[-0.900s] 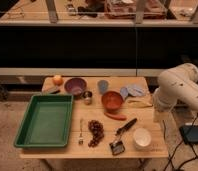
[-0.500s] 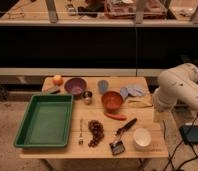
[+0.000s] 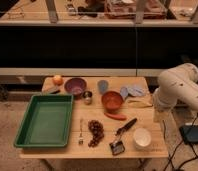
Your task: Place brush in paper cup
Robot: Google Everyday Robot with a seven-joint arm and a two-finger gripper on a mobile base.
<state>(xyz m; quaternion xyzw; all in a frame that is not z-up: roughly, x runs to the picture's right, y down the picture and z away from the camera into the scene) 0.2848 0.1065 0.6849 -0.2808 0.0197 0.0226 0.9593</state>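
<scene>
The brush (image 3: 123, 133) lies flat near the table's front edge, its black handle slanting up to the right and its squarish head toward the front. Just right of it stands the white paper cup (image 3: 141, 138), upright with nothing inside. My white arm (image 3: 182, 89) hangs beside the table's right edge. The gripper (image 3: 159, 114) is at the arm's lower end, above the right edge of the table, well apart from the brush and the cup.
A green tray (image 3: 44, 120) fills the left of the table. Behind are an orange fruit (image 3: 57, 79), a purple bowl (image 3: 75, 86), a metal cup (image 3: 87, 96), a blue-grey cup (image 3: 102, 86) and a red-brown bowl (image 3: 112, 100). A fork (image 3: 81, 132) and a dark cluster (image 3: 96, 132) lie left of the brush.
</scene>
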